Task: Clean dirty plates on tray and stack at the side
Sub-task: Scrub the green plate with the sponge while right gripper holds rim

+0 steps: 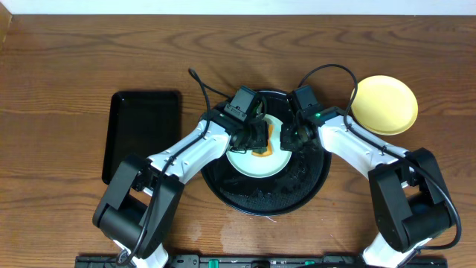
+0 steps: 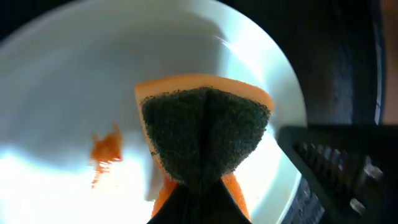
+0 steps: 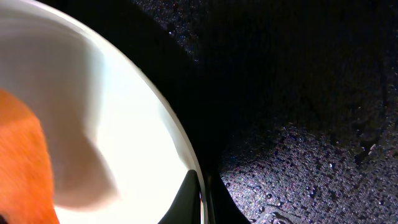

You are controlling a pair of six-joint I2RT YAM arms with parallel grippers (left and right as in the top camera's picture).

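A pale mint-white plate (image 1: 256, 162) lies on the round black tray (image 1: 312, 182). My left gripper (image 1: 258, 141) is shut on an orange sponge with a dark green scrub face (image 2: 205, 137) and holds it on the plate (image 2: 74, 68). An orange smear (image 2: 106, 149) sits on the plate left of the sponge. My right gripper (image 1: 288, 138) is shut on the plate's right rim (image 3: 186, 149), one finger inside and one outside. A pale yellow plate (image 1: 384, 104) rests on the table right of the tray. A third plate is not visible.
A rectangular black tray (image 1: 143, 134) lies on the wooden table at the left. The round tray's floor (image 3: 311, 124) is wet with droplets. Cables run from both wrists back along the arms.
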